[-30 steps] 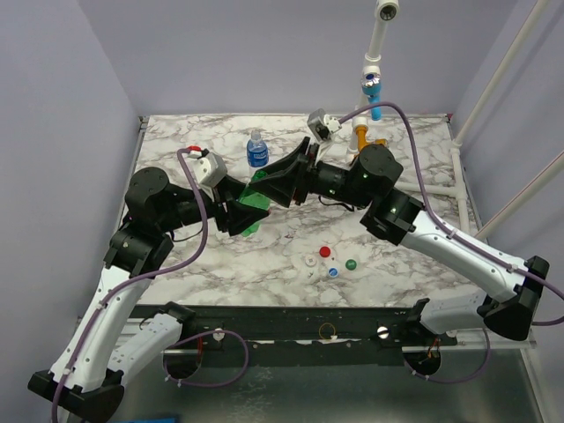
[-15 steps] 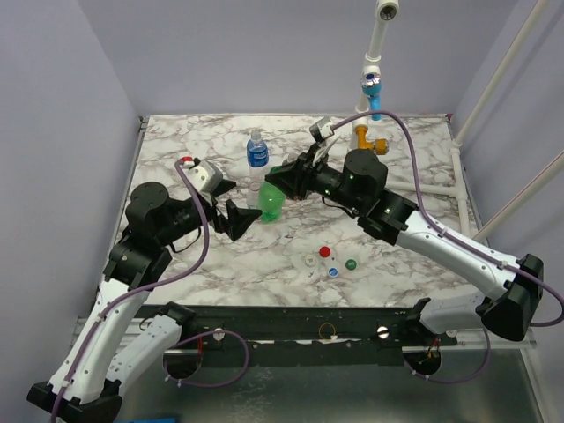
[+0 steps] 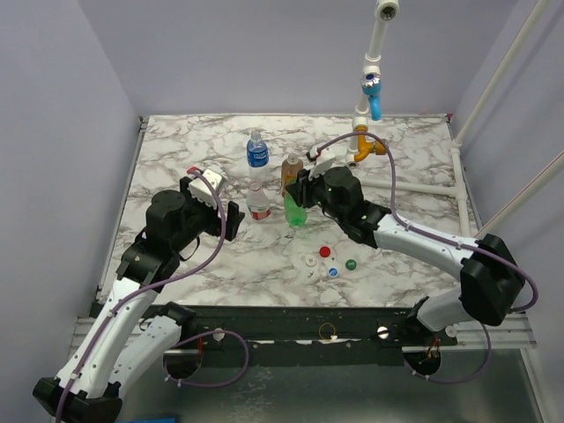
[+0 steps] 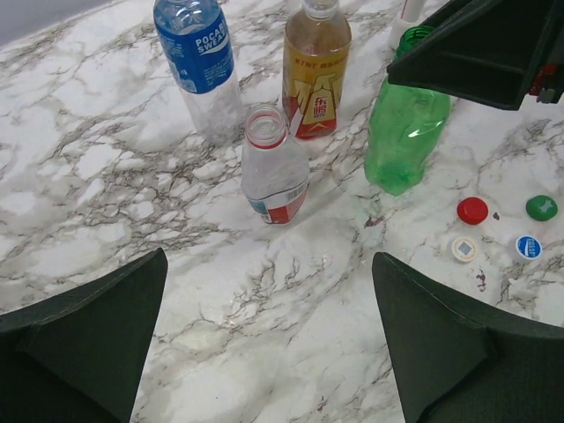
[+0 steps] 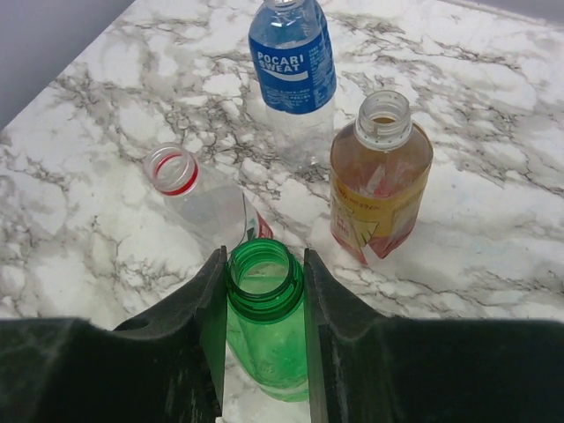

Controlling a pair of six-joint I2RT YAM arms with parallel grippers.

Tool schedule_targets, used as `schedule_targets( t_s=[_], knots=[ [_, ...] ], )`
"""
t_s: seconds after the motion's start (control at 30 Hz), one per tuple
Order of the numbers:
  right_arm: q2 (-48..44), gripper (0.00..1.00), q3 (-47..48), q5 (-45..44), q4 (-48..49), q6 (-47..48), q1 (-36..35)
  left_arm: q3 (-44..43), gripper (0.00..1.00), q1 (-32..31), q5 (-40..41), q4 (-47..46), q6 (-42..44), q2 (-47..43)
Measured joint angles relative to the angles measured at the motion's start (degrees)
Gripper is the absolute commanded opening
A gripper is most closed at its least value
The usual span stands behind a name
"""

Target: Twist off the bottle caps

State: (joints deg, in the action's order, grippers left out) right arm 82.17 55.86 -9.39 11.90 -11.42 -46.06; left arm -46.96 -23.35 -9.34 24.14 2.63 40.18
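Green plastic fills the gap of the right gripper (image 5: 262, 273): its two dark fingers are clamped on either side of the open neck of the green bottle (image 4: 404, 132), whose mouth is bare. The bottle leans a little, and its base seems to touch the marble table (image 4: 106, 176), though contact is hard to confirm.

Just beside it stand the amber bottle (image 4: 315, 75) and the clear bottle with the red-and-white label (image 4: 275, 172), both with open mouths. The blue-labelled bottle (image 4: 198, 62) stands behind them; its top is cut off in the wrist views and too small to read from above.

The left gripper (image 4: 269, 260) hangs back from the group with its fingers spread wide and nothing between them.

Near the green bottle, on the side toward the arms' bases, lie the red cap (image 4: 472, 211), green cap (image 4: 541, 207), white cap (image 4: 464, 249) and bluish-white cap (image 4: 528, 247), loose and close together.

With four caps off, the unscrewing looks done, and the step in hand appears to be setting the green bottle down. The next move calls for straightening it, opening the fingers gently, and lifting clear without knocking the neighbours.
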Motion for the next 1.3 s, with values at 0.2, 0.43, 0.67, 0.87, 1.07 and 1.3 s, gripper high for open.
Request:
schedule_targets(
  t_s=[0.2,0.43,0.67,0.87,1.07,1.3],
  knots=[
    [5.1,0.01,-2.9,-3.0,10.3,1.7,0.0,0.3,0.99,0.0,2.6,0.9,0.2,0.0],
    [9.2,0.01,-8.0,-6.4,18.8,2.4,-0.8,0.3,0.99,0.0,5.8,0.9,0.2,0.3],
    [9.2,0.17,-11.2,-9.5,24.6,2.7,-2.8,0.3,0.99,0.0,7.2,0.9,0.0,1.8],
    [8.2,0.47,-13.0,-10.9,26.2,2.1,-3.0,0.3,0.99,0.0,7.4,0.9,-0.4,2.8],
    [6.8,0.65,-13.9,-11.4,24.9,1.5,-3.1,0.3,0.99,0.0,7.4,0.9,-0.5,3.5],
    [3.7,0.86,-13.9,-11.6,23.5,1.4,-3.1,0.3,0.99,0.0,7.4,0.9,-0.5,4.2]
  ],
)
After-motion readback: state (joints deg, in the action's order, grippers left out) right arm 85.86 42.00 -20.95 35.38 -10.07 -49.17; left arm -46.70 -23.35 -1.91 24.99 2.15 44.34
